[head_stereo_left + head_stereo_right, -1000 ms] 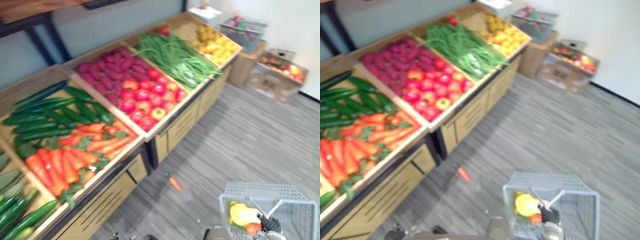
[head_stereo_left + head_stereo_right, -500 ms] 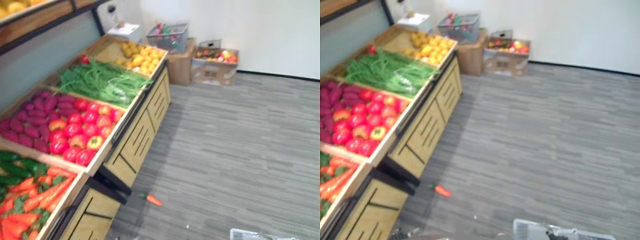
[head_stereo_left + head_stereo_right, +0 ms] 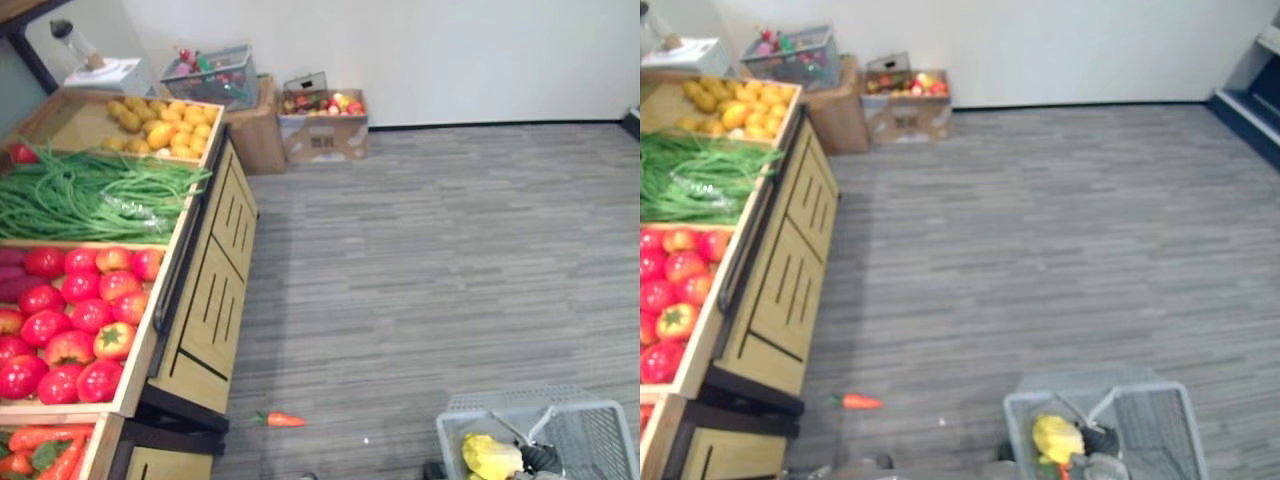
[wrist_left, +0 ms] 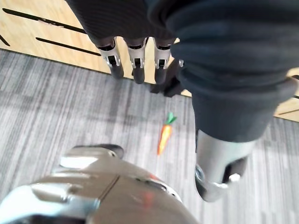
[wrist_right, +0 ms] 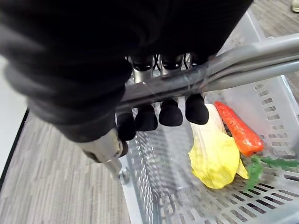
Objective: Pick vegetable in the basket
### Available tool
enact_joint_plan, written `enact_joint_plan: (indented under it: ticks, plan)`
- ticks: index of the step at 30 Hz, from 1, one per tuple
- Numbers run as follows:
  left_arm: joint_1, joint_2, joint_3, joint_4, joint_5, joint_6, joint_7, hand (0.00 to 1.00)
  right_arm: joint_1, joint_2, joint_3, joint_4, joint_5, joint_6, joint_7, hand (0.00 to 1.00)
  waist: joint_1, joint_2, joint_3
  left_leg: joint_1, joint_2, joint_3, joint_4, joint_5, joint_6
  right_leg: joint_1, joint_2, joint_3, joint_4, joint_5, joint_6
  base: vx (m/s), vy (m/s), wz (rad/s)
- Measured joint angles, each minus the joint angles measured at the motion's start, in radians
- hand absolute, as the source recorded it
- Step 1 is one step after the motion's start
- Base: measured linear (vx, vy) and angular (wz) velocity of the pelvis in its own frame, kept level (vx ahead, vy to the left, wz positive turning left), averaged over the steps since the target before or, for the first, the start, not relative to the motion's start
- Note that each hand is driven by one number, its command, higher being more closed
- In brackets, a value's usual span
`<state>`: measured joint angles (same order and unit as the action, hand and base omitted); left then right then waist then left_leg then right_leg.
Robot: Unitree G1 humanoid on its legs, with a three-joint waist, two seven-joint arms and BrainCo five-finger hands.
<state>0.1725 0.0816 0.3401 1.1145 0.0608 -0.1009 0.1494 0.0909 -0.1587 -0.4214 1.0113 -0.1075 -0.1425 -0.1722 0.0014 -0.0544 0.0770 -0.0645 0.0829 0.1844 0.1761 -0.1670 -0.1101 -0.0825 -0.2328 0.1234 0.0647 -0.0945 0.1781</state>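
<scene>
- Left eye view: a wooden stand [image 3: 215, 290] runs along the robot's left. Its trays hold red produce [image 3: 75, 330], green beans [image 3: 90, 195] and yellow fruit [image 3: 165, 125]. A carrot [image 3: 278, 419] lies on the grey floor [image 3: 450, 250] near the stand's foot, well apart from the basket [image 3: 455, 450]. The basket sits at the lower right with a yellow vegetable [image 3: 490, 457] inside. Cardboard boxes [image 3: 322, 135] stand by the far wall.
- Right eye view: the carrot lies on its side between the stand and the basket. Its leafy end faces the stand and its tip points away. The yellow vegetable rests in the basket's left half, under the handles.
- Left wrist view: the left hand [image 4: 135, 51] hangs above the floor with fingers straight and relaxed, holding nothing. The carrot lies on the floor past the fingertips, apart from them, with the stand's wooden front beyond.
- Right wrist view: the right hand [image 5: 170, 112] has its fingers curled round the basket's metal handles [image 5: 261, 56], gripping them. Below, on the basket's bottom, the yellow vegetable lies just beside a second carrot [image 5: 238, 130] with green leaves at one end.
</scene>
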Motion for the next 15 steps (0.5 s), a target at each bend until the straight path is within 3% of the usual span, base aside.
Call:
enact_joint_plan:
  ticks: [3, 6, 9, 10, 12, 13, 15]
  plan:
    - [-0.001, 0.003, 0.000, 0.000, 0.000, 0.000, 0.000, 0.00, 0.000, 0.007, -0.004, 0.040, 0.002, 0.012, 0.003, 1.00, 0.001, -0.008, -0.002, 0.004, 0.010, 0.004, 0.006, -0.011, -0.005, 0.001, 0.010, 0.007, -0.002, 0.002, -0.003, 0.05, -0.025, -0.13]
    - [-0.001, 0.009, 0.000, 0.000, 0.000, 0.001, 0.000, 0.00, 0.001, 0.026, -0.031, 0.066, 0.008, 0.023, 0.006, 1.00, 0.003, -0.020, -0.002, -0.004, 0.012, -0.009, 0.059, -0.065, 0.004, 0.007, 0.016, 0.007, 0.023, -0.007, -0.021, 0.10, 0.014, -0.11]
    - [-0.002, 0.004, -0.002, 0.004, 0.001, 0.002, 0.002, 0.00, 0.020, 0.033, -0.078, 0.066, 0.031, 0.029, 0.005, 1.00, 0.004, -0.005, 0.000, 0.019, 0.014, -0.039, 0.097, -0.115, 0.027, -0.032, 0.027, -0.023, 0.228, -0.018, -0.040, 0.11, 0.046, 0.11]
    - [-0.002, 0.004, -0.001, 0.004, 0.001, 0.002, 0.001, 0.00, 0.026, 0.041, -0.082, 0.065, 0.031, 0.030, 0.003, 1.00, 0.004, -0.001, 0.003, 0.048, 0.010, -0.044, 0.089, -0.117, 0.033, -0.079, 0.028, -0.027, 0.373, -0.012, -0.054, 0.13, 0.072, 0.17]
    - [-0.002, 0.001, -0.001, 0.002, 0.003, 0.005, 0.001, 0.00, 0.037, 0.053, -0.079, 0.064, 0.032, 0.030, 0.003, 1.00, 0.002, -0.001, 0.020, 0.117, 0.008, -0.057, 0.052, -0.119, 0.052, -0.153, 0.029, -0.031, 0.580, 0.025, -0.121, 0.16, 0.041, 0.20]
    - [-0.001, 0.003, 0.000, 0.002, 0.003, 0.007, 0.001, 0.00, 0.049, 0.066, -0.077, 0.063, 0.033, 0.031, 0.002, 1.00, 0.001, 0.001, 0.021, 0.149, 0.019, -0.060, 0.035, -0.121, 0.058, -0.163, 0.044, -0.047, 0.599, -0.029, -0.110, 0.17, -0.016, 0.17]
    - [0.000, 0.001, 0.002, 0.003, 0.003, 0.013, 0.000, 0.00, 0.052, 0.078, -0.057, 0.064, 0.039, 0.036, 0.005, 1.00, 0.003, 0.001, 0.020, 0.175, 0.036, -0.059, 0.006, -0.119, 0.054, -0.188, 0.082, -0.103, 0.521, -0.058, -0.118, 0.20, -0.029, 0.17]
